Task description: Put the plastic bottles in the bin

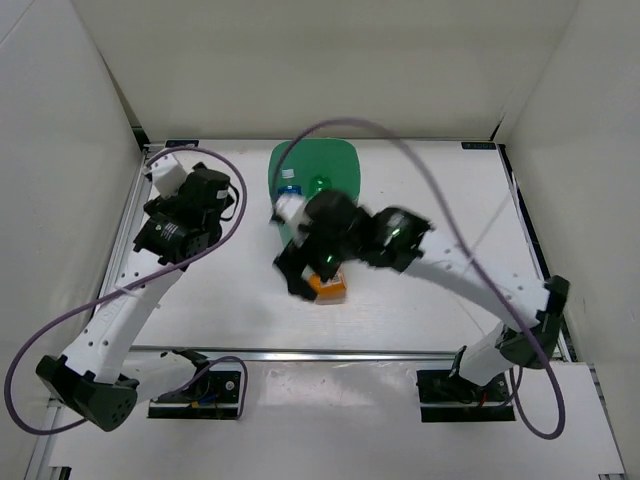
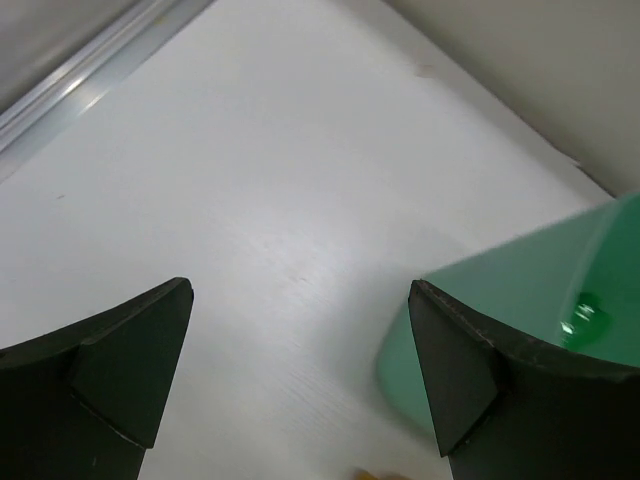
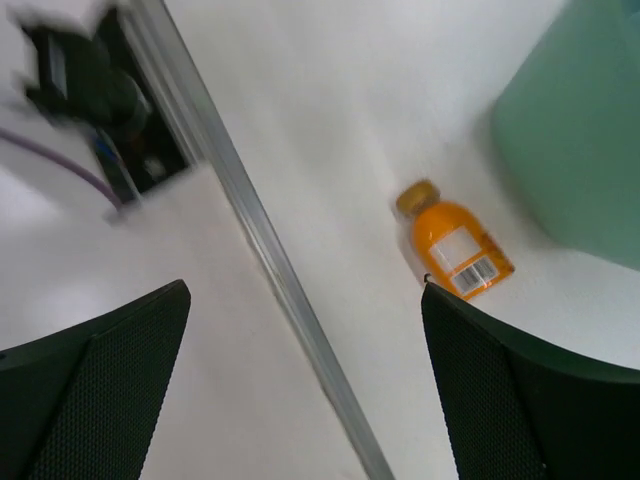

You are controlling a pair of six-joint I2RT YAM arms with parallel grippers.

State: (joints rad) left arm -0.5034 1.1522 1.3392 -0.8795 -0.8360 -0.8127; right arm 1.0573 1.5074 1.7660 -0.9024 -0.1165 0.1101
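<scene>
The mint-green bin (image 1: 340, 162) stands at the back middle. Inside it I see the green bottle (image 1: 318, 184) and a blue bottle (image 1: 290, 190). The squat orange bottle (image 1: 330, 288) lies on the table just in front of the bin. My right gripper (image 1: 296, 272) hovers open and empty beside it on the left. In the right wrist view the orange bottle (image 3: 455, 250) lies by the right fingertip, with the bin (image 3: 580, 130) beyond and the gripper (image 3: 305, 292) open. My left gripper (image 1: 212, 192) is open and empty, left of the bin. Other bottles are not in view.
A metal rail (image 1: 330, 353) runs along the table's near edge and also shows in the right wrist view (image 3: 260, 260). White walls enclose the table on three sides. In the left wrist view the gripper (image 2: 300, 288) hangs over bare table with the bin (image 2: 510, 290) to its right.
</scene>
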